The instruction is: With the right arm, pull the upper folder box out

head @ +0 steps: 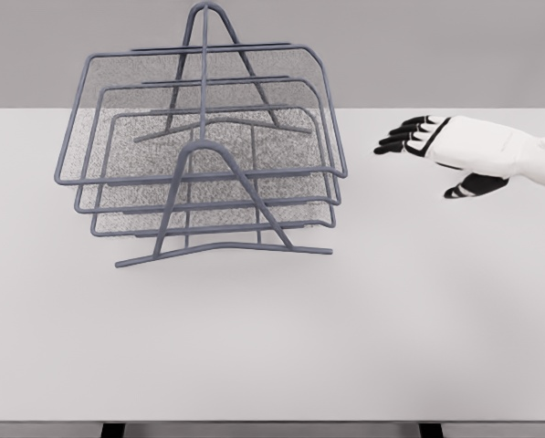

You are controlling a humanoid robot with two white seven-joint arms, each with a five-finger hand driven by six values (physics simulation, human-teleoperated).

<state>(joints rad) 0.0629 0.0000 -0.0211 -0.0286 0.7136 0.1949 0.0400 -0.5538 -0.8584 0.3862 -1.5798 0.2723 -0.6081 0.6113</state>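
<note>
A tiered folder rack [204, 151] stands on the table [363, 328] in the upper left of the frame, its upper folder box [199, 114] topmost. My right hand [459, 151] hovers at the upper right, well apart from it.

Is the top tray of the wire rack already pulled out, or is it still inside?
Still inside. The top tray sits stacked in line above the lower trays, and the right hand, fingers spread, is apart from it.
</note>
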